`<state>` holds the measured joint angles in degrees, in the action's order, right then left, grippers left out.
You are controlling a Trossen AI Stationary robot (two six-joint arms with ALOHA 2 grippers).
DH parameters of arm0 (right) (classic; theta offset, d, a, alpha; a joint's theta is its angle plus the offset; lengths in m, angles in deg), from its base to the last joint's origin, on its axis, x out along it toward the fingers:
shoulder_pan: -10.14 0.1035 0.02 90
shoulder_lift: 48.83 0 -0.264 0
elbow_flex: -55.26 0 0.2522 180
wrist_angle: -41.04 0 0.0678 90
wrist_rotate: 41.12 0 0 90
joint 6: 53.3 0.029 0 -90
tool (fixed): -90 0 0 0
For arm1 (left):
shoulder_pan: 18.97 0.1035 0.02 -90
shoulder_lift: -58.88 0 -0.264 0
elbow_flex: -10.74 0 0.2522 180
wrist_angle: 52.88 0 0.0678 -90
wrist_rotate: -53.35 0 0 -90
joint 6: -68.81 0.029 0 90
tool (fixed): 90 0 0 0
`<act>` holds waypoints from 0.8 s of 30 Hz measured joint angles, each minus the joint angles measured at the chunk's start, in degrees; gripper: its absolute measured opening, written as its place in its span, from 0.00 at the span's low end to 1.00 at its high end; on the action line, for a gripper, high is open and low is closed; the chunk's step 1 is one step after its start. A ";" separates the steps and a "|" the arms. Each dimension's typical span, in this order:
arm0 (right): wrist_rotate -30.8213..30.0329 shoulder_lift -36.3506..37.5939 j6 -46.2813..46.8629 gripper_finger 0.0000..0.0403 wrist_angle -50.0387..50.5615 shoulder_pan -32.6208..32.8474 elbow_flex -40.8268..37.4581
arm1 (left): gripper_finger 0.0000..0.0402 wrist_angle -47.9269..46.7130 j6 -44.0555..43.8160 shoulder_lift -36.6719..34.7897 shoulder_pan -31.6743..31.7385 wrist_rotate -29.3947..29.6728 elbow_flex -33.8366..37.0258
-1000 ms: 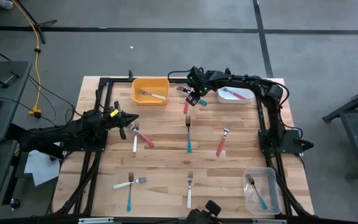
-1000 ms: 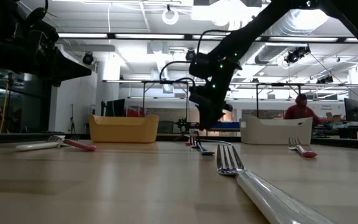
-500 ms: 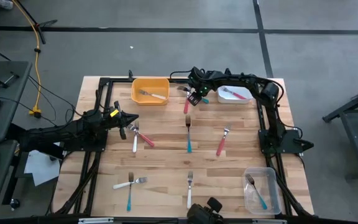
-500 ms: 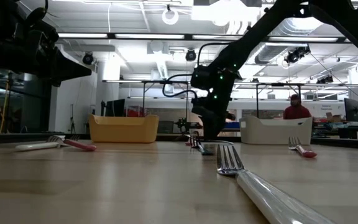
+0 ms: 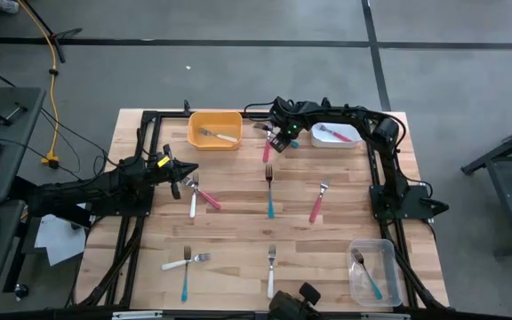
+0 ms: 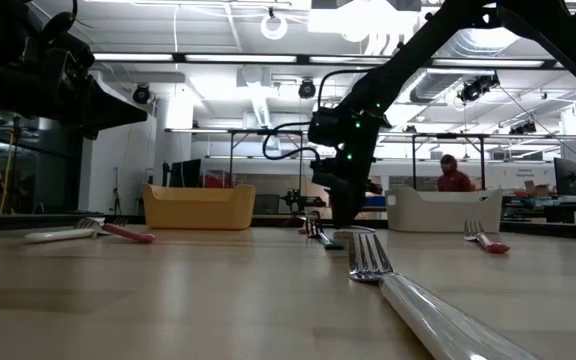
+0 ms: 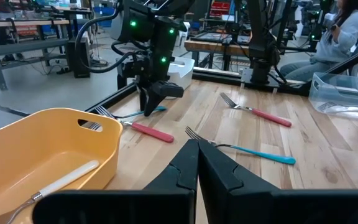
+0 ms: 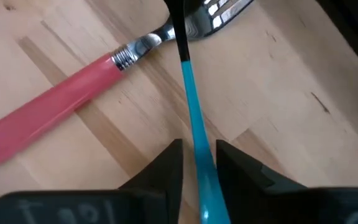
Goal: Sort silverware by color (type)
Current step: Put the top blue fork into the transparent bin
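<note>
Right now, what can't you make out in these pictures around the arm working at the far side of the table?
- High view: the teal fork under the right gripper is mostly hidden by the arm.
- Right wrist view: the teal fork sits between the jaws; contact can't be told, and the handle end is cut off by the edge.
- Low view: the red fork beside it is too small to make out.

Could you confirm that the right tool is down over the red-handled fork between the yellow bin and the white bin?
Not quite: the right tool straddles the blue-handled fork. The right wrist view shows the red-handled fork lying beside it, outside the fingers.
</note>
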<state>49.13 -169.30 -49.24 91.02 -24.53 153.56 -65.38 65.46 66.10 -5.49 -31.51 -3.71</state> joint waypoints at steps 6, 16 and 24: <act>2.30 -1.70 -0.02 0.08 2.02 -0.18 0.32 | 0.00 0.00 0.04 0.00 -0.02 0.00 0.00; 0.35 -0.29 0.00 0.07 3.94 1.00 1.89 | 0.00 0.00 0.00 -0.01 -0.02 -0.02 0.00; -0.03 2.69 2.63 0.07 10.38 3.80 7.47 | 0.00 0.00 0.00 -0.02 -0.02 0.00 0.00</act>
<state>49.10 -166.61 -46.61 101.40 -20.74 161.02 -65.38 65.46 66.08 -5.52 -31.51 -3.71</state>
